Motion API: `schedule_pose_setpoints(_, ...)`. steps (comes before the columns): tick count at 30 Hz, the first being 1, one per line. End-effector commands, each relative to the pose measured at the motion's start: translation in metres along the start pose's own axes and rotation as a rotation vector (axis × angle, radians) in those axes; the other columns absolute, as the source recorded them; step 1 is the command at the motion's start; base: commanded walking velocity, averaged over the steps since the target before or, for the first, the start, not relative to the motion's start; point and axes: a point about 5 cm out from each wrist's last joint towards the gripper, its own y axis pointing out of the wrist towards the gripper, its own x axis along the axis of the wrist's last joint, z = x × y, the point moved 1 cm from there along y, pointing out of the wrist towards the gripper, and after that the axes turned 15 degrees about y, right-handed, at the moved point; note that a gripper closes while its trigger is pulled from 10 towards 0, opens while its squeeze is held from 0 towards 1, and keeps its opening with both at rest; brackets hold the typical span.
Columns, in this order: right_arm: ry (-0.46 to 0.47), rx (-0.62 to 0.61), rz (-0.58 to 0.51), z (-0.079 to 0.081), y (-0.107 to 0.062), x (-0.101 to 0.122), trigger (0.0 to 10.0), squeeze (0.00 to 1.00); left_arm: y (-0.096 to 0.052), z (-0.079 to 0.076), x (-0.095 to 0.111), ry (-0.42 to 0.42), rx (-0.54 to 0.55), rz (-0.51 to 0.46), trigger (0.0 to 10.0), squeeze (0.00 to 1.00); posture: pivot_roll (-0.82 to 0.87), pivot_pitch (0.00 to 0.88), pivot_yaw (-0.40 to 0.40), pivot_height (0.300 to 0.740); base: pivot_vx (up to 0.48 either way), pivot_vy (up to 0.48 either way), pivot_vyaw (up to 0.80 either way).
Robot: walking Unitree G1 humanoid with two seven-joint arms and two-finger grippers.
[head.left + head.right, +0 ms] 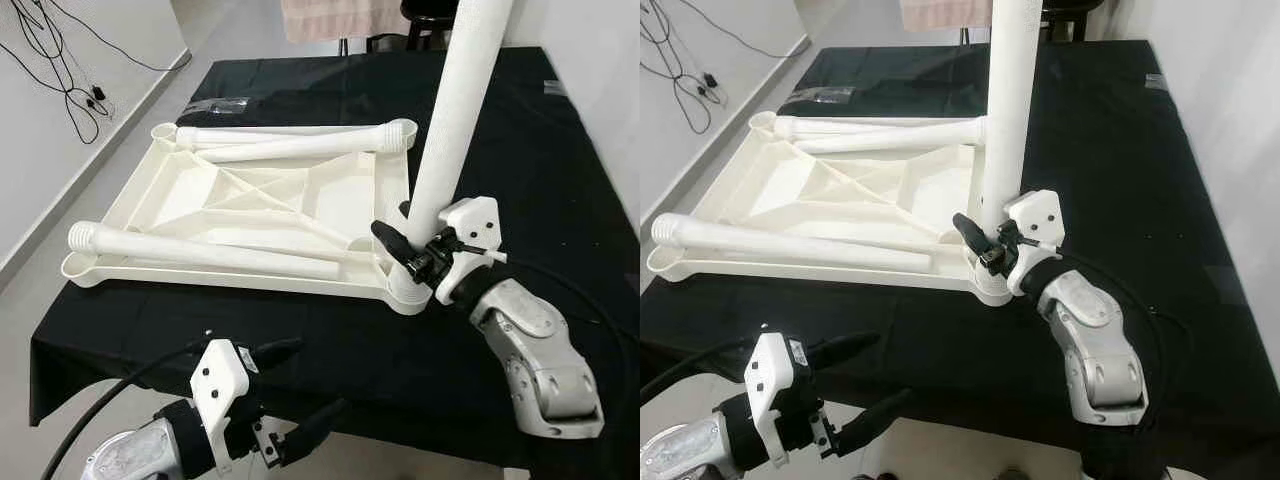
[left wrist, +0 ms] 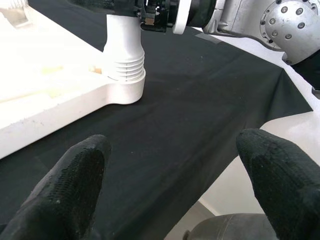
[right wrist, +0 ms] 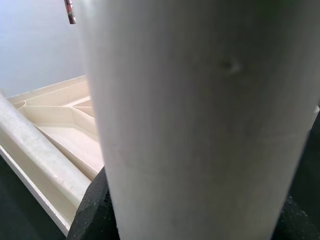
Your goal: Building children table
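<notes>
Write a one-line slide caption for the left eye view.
Right gripper grips an upright white table leg at the corner socket of the upturned tabletop; left gripper waits open.

The worktop (image 1: 560,180) is covered with a black cloth (image 1: 1110,130) that hangs over its near edge. The floor (image 1: 60,250) to the left is pale grey and meets a white wall (image 1: 90,40) at a white skirting board (image 1: 70,190). Black cables (image 1: 60,70) hang down this wall. A second white wall (image 1: 610,90) borders the right side. Beyond the far edge stands a dark chair (image 1: 425,20) beside a pale pink fabric (image 1: 335,18). Lighting is even and diffuse.
</notes>
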Motion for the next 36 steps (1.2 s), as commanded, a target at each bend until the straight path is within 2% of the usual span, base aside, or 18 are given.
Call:
schedule_pose_setpoints(1,0.09,-0.268,0.249,-0.023,-0.014,-0.059,10.0,0.0,-0.002,-0.002,-0.003,0.013,-0.011,0.027,10.0,0.0,0.02,0.222,0.082,0.74,0.0,0.0,0.0)
schedule_pose_setpoints(2,0.09,-0.268,0.249,-0.023,-0.014,-0.059,10.0,0.0,-0.002,-0.002,-0.003,0.013,-0.011,0.027,10.0,0.0,0.02,0.222,0.082,0.74,0.0,0.0,0.0)
schedule_pose_setpoints(3,0.086,-0.404,0.233,-0.028,-0.02,-0.059,10.0,0.0,-0.003,-0.002,-0.003,0.013,-0.012,0.028,10.0,0.0,0.02,0.222,0.082,0.74,0.0,0.0,0.0)
schedule_pose_setpoints(5,0.084,-0.525,0.201,-0.024,-0.029,-0.058,10.0,0.0,-0.003,-0.002,-0.003,0.014,-0.013,0.029,10.0,0.0,0.01,0.221,0.083,0.74,0.0,0.0,0.0)
schedule_pose_setpoints(12,0.103,-0.534,0.184,-0.023,-0.033,-0.058,10.0,0.0,-0.004,-0.001,-0.003,0.019,-0.013,0.029,10.0,0.0,0.01,0.219,0.087,0.74,0.0,0.0,0.0)
schedule_pose_setpoints(16,0.111,-0.53,0.184,-0.025,-0.033,-0.06,10.0,0.0,-0.005,0.008,0.001,0.032,0.029,0.013,10.0,0.0,0.02,0.213,0.093,0.74,0.0,0.0,0.0)
schedule_pose_setpoints(17,0.113,-0.525,0.182,-0.025,-0.032,-0.061,10.0,0.0,-0.005,0.017,0.007,0.042,0.065,-0.006,10.0,0.0,0.02,0.21,0.095,0.74,0.0,0.0,0.0)
schedule_pose_setpoints(18,0.113,-0.525,0.182,-0.025,-0.032,-0.061,10.0,0.0,-0.005,0.017,0.007,0.042,0.065,-0.006,10.0,0.0,0.02,0.21,0.095,0.74,0.0,0.0,0.0)
schedule_pose_setpoints(19,0.113,-0.52,0.179,-0.024,-0.031,-0.061,10.0,0.0,-0.003,0.03,0.017,0.061,0.1,-0.041,10.0,0.0,0.01,0.207,0.099,0.74,0.0,0.0,0.0)
schedule_pose_setpoints(21,0.116,-0.518,0.165,-0.019,-0.029,-0.06,10.0,0.0,0.002,0.055,0.043,0.101,0.14,-0.136,10.0,0.0,0.02,0.204,0.101,0.74,0.0,0.0,0.0)
schedule_pose_setpoints(22,0.104,-0.497,0.15,-0.011,-0.027,-0.058,10.0,0.0,0.009,0.073,0.068,0.127,0.146,-0.227,10.0,0.0,0.01,0.2,0.107,0.74,0.0,0.0,0.0)
schedule_pose_setpoints(26,0.088,-0.479,0.141,-0.007,-0.026,-0.056,10.0,0.0,0.011,0.08,0.078,0.136,0.143,-0.263,10.0,0.0,0.01,0.198,0.11,0.74,0.0,0.0,0.0)
schedule_pose_setpoints(28,0.081,-0.457,0.133,-0.002,-0.025,-0.055,10.0,0.0,0.022,0.096,0.1,0.155,0.106,-0.337,10.0,0.0,0.01,0.193,0.116,0.74,0.0,0.0,0.0)
schedule_pose_setpoints(29,0.081,-0.457,0.133,-0.002,-0.025,-0.055,10.0,0.0,0.022,0.096,0.1,0.155,0.106,-0.337,10.0,0.0,0.01,0.193,0.116,0.74,0.0,0.0,0.0)
schedule_pose_setpoints(31,0.074,-0.432,0.125,0.002,-0.023,-0.054,10.0,0.0,0.04,0.115,0.122,0.183,0.045,-0.391,10.0,0.0,0.01,0.192,0.121,0.74,0.0,0.0,0.0)
schedule_pose_setpoints(32,0.074,-0.432,0.125,0.002,-0.023,-0.054,10.0,0.0,0.04,0.115,0.122,0.183,0.045,-0.391,10.0,0.0,0.01,0.192,0.121,0.74,0.0,0.0,0.0)
schedule_pose_setpoints(34,0.063,-0.409,0.119,0.006,-0.022,-0.053,10.0,0.0,0.063,0.129,0.132,0.192,-0.027,-0.394,10.0,0.0,0.01,0.191,0.127,0.74,0.0,0.0,0.0)
schedule_pose_setpoints(36,0.063,-0.409,0.119,0.006,-0.022,-0.053,10.0,0.0,0.063,0.129,0.132,0.192,-0.027,-0.394,10.0,0.0,0.01,0.191,0.127,0.74,0.0,0.0,0.0)
